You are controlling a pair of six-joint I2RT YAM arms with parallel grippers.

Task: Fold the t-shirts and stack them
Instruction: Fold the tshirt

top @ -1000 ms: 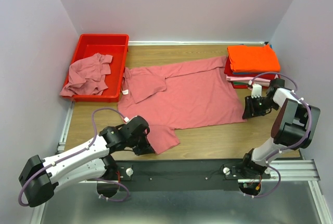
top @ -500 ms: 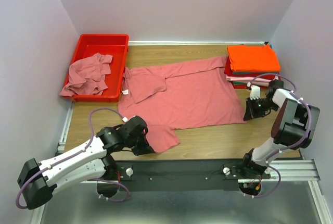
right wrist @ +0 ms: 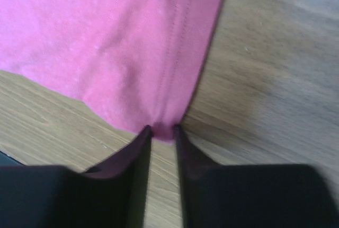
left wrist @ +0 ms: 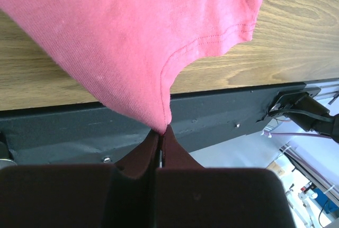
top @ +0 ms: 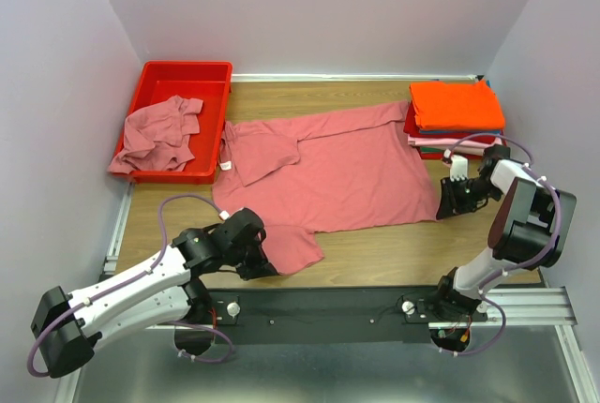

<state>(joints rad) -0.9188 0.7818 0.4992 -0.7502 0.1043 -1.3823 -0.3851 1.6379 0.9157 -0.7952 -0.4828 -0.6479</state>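
A large rose-pink t-shirt (top: pixel 337 173) lies spread flat across the wooden table. My left gripper (top: pixel 261 266) is shut on the edge of its near sleeve (left wrist: pixel 159 53), pinching the cloth at the fingertips (left wrist: pixel 161 131) over the table's front rail. My right gripper (top: pixel 444 204) is at the shirt's near right hem corner (right wrist: pixel 159 79). Its jaws stand slightly apart, with the corner just between the tips (right wrist: pixel 161 131). A folded stack with a bright orange shirt (top: pixel 457 103) on top, and dark and pale pink (top: pixel 450 143) ones below, sits back right.
A red plastic bin (top: pixel 187 70) at the back left holds another crumpled rose-pink shirt (top: pixel 157 133). Walls close in on the left, back and right. The black rail (top: pixel 328 305) runs along the near edge.
My right gripper has partly closed its jaws at the shirt's hem corner. My left gripper has shifted slightly, still holding the sleeve.
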